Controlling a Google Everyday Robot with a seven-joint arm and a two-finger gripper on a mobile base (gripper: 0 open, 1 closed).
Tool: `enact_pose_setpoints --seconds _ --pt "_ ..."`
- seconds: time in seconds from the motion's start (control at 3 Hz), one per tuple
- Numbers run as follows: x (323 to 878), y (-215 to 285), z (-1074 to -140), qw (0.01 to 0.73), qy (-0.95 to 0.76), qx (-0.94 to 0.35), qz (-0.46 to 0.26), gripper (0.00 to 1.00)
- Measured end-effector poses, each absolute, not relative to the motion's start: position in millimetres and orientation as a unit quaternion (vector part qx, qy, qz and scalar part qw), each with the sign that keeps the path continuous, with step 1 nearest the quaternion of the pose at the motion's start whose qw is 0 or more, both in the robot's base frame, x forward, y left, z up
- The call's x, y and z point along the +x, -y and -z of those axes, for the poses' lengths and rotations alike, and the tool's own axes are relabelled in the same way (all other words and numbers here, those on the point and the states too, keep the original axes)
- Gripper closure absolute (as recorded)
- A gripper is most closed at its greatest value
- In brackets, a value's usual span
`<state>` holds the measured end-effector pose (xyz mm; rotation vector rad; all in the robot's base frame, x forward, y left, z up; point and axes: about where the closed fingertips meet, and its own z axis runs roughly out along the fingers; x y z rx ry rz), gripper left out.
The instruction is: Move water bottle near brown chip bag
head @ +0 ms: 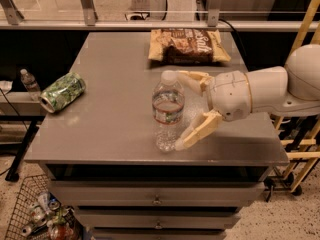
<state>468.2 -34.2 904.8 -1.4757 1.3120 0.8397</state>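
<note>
Camera view, hand (179, 110) spread beside water bottle (166, 115), brown chip bag (189, 46) beyond, can (62, 91) left.

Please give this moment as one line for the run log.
gripper: open, right of water bottle | bottle upright, table front | brown chip bag: flat, back edge | green can: left

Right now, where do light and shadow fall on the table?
Camera view: dim, warm light; pale sheen on the table near the bottle; the open gripper, beside the bottle, looks brightest; the bag at the far edge is dark in its middle; deep shadow under the table top.
</note>
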Motion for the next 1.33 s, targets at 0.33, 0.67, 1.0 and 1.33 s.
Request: enact_pose_setpoints --seconds 0.33,0.67,1.0,1.33 --pt "472.8 26.6 -905.8 0.483 -0.527 -0.603 -0.355 0.00" --pt "478.4 20.6 -905.1 0.485 -0.520 -0.603 -0.362 0.18" --pt "481.3 17.9 -903.9 0.486 -0.517 -0.603 -0.365 0.41" --pt "481.7 17.3 -903.1 0.486 -0.517 -0.602 -0.367 0.65"
